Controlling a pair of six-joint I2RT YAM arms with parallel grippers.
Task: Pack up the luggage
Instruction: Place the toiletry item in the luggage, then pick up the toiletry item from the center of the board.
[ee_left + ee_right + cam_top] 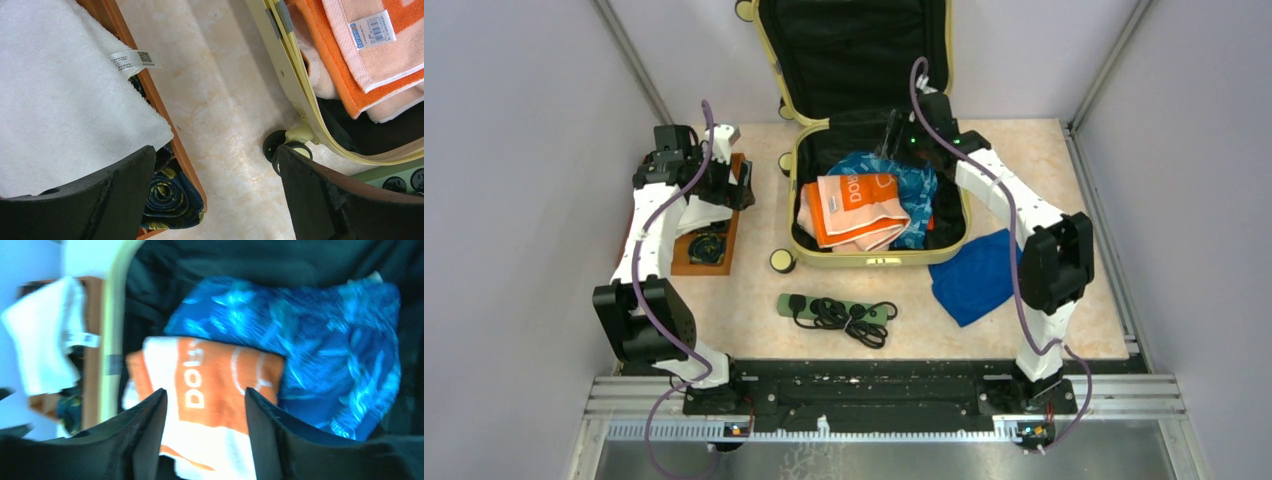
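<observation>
The left gripper point(215, 160) stands spread above the marbled table point(225, 100). A white towel point(60, 100) at its left hides most of the wooden tray point(165, 115). The luggage point(295, 85) lies open at its right. The right gripper point(205, 395), blurred, hangs spread over the orange towel point(215, 370) inside. Grey walls point(514, 150) enclose the table.

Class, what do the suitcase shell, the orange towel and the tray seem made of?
Suitcase shell: probably hard plastic, smooth pale yellow, faint sheen. Orange towel: terry cloth, fuzzy pile, sewn label. Tray: likely wood, matte brown edge.
</observation>
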